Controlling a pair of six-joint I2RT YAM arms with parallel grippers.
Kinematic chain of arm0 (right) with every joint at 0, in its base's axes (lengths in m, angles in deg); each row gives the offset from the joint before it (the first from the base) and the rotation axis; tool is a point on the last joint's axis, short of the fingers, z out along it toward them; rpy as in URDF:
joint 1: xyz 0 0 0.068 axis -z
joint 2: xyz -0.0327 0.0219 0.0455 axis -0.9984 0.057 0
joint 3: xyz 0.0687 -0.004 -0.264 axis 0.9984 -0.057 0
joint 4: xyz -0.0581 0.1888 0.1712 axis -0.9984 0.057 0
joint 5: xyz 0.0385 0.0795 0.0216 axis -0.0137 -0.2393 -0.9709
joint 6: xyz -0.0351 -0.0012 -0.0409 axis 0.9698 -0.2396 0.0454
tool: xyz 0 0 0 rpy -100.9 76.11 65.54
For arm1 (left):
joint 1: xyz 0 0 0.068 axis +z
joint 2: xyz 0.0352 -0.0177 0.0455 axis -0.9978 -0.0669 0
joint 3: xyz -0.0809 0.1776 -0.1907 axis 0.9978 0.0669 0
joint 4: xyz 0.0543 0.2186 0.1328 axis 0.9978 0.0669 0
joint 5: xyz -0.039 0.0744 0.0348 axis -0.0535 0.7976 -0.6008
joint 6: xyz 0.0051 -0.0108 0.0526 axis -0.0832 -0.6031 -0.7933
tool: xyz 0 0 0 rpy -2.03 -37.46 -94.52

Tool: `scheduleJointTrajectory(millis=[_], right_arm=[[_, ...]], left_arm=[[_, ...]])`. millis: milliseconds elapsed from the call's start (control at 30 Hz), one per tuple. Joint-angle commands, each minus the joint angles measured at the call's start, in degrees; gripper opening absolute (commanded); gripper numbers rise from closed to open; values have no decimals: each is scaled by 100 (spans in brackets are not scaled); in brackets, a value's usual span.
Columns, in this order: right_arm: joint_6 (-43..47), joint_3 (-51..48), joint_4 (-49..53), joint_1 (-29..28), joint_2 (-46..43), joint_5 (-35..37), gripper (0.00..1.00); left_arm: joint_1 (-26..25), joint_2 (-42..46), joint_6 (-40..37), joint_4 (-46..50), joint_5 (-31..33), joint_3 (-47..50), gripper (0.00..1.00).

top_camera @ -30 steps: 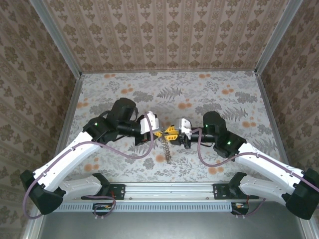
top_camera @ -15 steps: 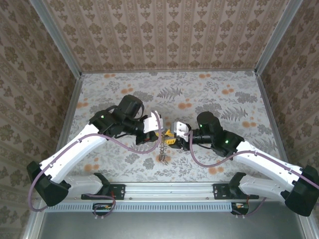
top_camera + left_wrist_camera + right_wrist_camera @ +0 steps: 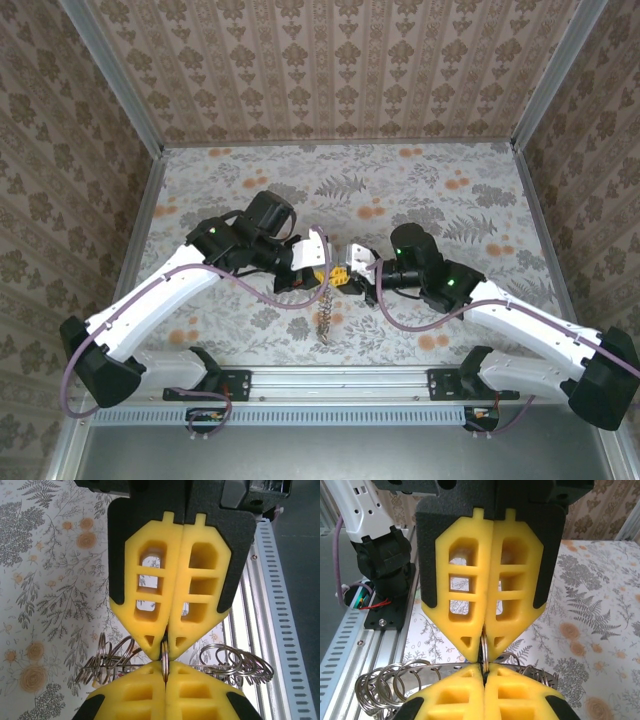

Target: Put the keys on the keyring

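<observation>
Floral desk (image 3: 420, 190), middle of the frame: the right gripper (image 3: 345, 274) just snapped shut on the keyring (image 3: 331, 278), nose to nose with the left gripper (image 3: 319, 274) (also clamped on it). The chain (image 3: 325, 318) dangles below. With the ring pinned from both sides, prying it open looks like the next step.

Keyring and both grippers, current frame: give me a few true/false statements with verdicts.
1. The left gripper and the right gripper are both shut on the keyring. True.
2. The two grippers sit at opposite table edges. False: they meet tip to tip over the middle of the table.
3. The link chain trails from the pinch point toward the near edge. True.
4. The left gripper's jaws stand wide open. False: its yellow fingers are pressed together.
5. The table has a plain white top. False: it carries a floral print.
</observation>
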Motion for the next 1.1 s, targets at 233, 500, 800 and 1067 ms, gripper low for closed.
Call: scheduleJointTrajectory(millis=[233,500,800,1067], right_arm=[[-1253,-611,-2122,60,-375,-207,0],[-1839,-957,-3210,77,-368,-174,0],[-2074,-1006,-3702,83,-187,-216,0],[-1002,-506,-1833,54,-167,-468,18]], left_arm=[[639,1000,548,-849,-1084,611,28],[670,1150,1005,-1588,-1164,1001,29],[663,1064,1216,-2113,-1268,1087,7],[660,1011,1023,-1834,-1294,963,0]])
